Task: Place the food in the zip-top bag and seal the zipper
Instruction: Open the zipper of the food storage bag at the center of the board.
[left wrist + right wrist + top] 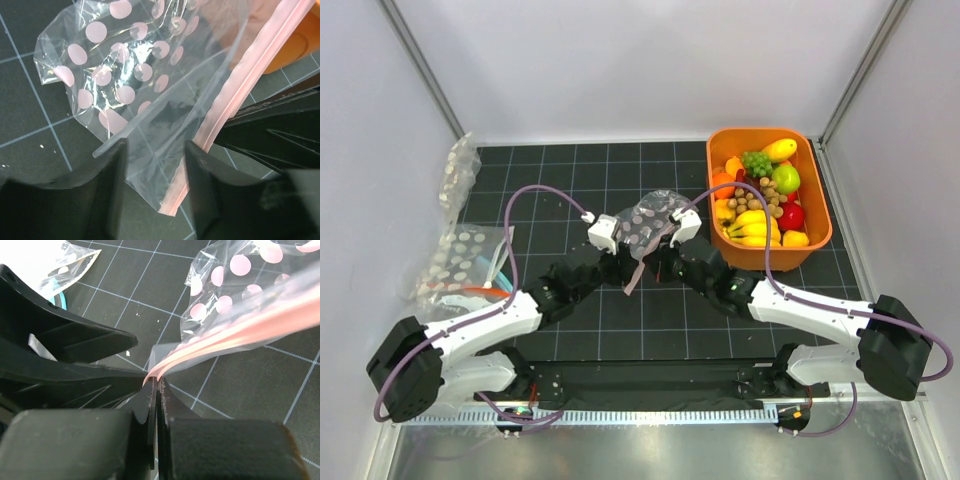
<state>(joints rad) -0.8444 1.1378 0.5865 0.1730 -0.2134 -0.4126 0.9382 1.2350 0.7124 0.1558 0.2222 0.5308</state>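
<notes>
The zip-top bag [655, 213] lies crumpled at mid table, clear with pink dots [125, 75]. Its zipper [240, 80] is a pale pink strip that hangs down toward the arms [636, 268]. My right gripper [157, 385] is shut on a point partway along the zipper [225, 335], which fans out from its tips. My left gripper [155, 172] stands open around the bag's lower corner, one finger [107, 185] at the clear flap and the other finger [205, 190] beside the pink strip. The food [765, 195] sits piled in an orange tub: bananas, grapes, a green apple, red and yellow fruits.
The orange tub [820, 215] stands at the back right. Two other dotted clear bags lie at the left, one [460, 262] with blue-orange trim and one [458, 178] farther back. The right gripper's dark body [272, 132] crowds the left wrist view.
</notes>
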